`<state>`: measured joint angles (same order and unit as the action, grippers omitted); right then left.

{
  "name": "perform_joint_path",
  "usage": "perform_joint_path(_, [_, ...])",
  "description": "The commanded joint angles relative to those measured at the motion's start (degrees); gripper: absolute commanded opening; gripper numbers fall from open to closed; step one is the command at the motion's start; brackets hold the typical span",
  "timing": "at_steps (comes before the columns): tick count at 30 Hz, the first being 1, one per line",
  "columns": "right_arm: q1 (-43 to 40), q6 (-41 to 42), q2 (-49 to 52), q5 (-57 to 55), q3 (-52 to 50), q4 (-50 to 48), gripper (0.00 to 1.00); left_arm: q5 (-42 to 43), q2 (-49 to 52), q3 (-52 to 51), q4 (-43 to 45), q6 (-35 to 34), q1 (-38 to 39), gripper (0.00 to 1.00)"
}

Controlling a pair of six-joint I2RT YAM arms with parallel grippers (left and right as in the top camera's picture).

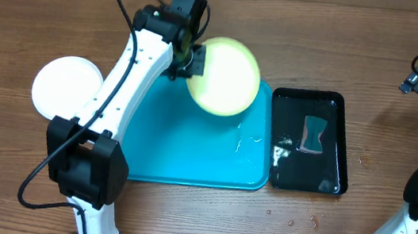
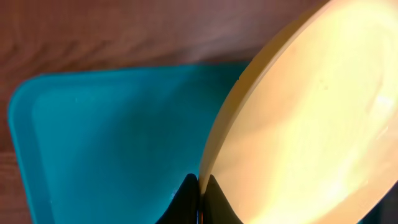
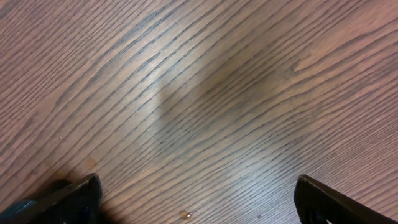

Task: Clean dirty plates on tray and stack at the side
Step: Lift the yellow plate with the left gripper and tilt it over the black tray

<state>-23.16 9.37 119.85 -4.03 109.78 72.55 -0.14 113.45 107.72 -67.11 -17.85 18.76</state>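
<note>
Holding: the left gripper (image 2: 200, 198) has its jaws pressed together on the rim of the pale yellow-green plate (image 1: 226, 77), pinching the thin edge between both fingers.
Plate position: upper centre of the overhead view, apparently lifted and tilted above the far edge of the cyan tray (image 1: 188, 158). In the left wrist view it fills the right half of the frame.
Other plate: a white plate (image 1: 65, 87) lies flat on the wood at the left of the overhead view, off the tray and partly under the left arm. No third plate shows.
Free arm: the right gripper (image 3: 198, 190) has its jaws spread wide with nothing between them, over bare table (image 3: 205, 87) at the upper right of the overhead view.
Black tray (image 1: 313, 94): just beside the cyan tray's right edge, with a sponge (image 1: 314, 136) lying in it.
Weight: likely light, being thin shallow plastic.
Stiffness: probably rigid enough to carry by one edge, with slight flex.
Slipperiness: glossy, and droplets at the cyan tray's right side hint at wetness, so a rim pinch may let it pivot or slide.
Hold point: the rim is the only graspable part, so a deep bite across the lip seems safest.
Fragility: low; a drop would more likely bounce than break.
</note>
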Motion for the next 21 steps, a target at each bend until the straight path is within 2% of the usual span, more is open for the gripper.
perform_joint_path(1, [0.0,0.3,-1.6,-0.4,0.9,-0.3,1.00,-1.3,0.0,4.0,1.7,-0.6,4.1,0.04])
perform_joint_path(5, [0.0,0.3,-1.6,-0.4,0.9,-0.3,1.00,-3.0,0.0,4.0,4.8,-1.1,8.5,0.04])
perform_joint_path(10, [0.0,0.3,-1.6,-0.4,0.9,-0.3,1.00,-13.0,0.0,4.0,7.9,-1.0,16.0,0.04])
perform_joint_path(14, [0.0,0.3,-1.6,-0.4,0.9,-0.3,1.00,-25.7,0.0,4.0,9.1,-1.0,22.8,0.04])
perform_joint_path(21, [0.0,0.3,-1.6,-0.4,0.9,-0.3,1.00,-54.8,0.0,4.0,11.0,2.3,35.6,0.04])
